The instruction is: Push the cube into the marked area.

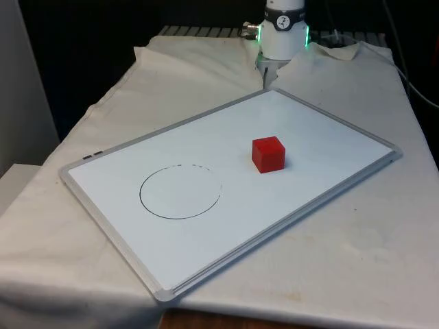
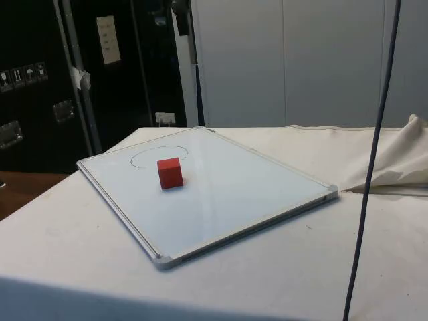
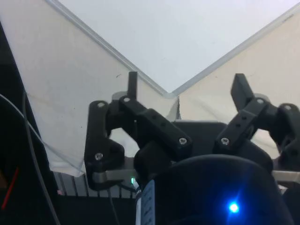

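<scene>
red cube (image 1: pixel 267 153), white board (image 1: pixel 329 144), black circle (image 1: pixel 180 192)

Arm: white, base segment (image 1: pixel 284 31) upright at the far end of the tabletop. Tool (image 3: pixel 187 86): black, two fingers (image 3: pixel 132 84) spread wide apart, nothing between them, pointing down above the tabletop, held well clear of it

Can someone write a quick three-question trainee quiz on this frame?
1. True or false: the red cube already sits inside the drawn circle.
2. What does the cube rest on? A) bare cloth B) whiteboard C) a tray
3. In the wrist view, the hand hovers above which part of the whiteboard?

Key
1. False; it stands apart from the circle, towards the front view's right.
2. B
3. A corner, with the fingers spread apart.
</scene>
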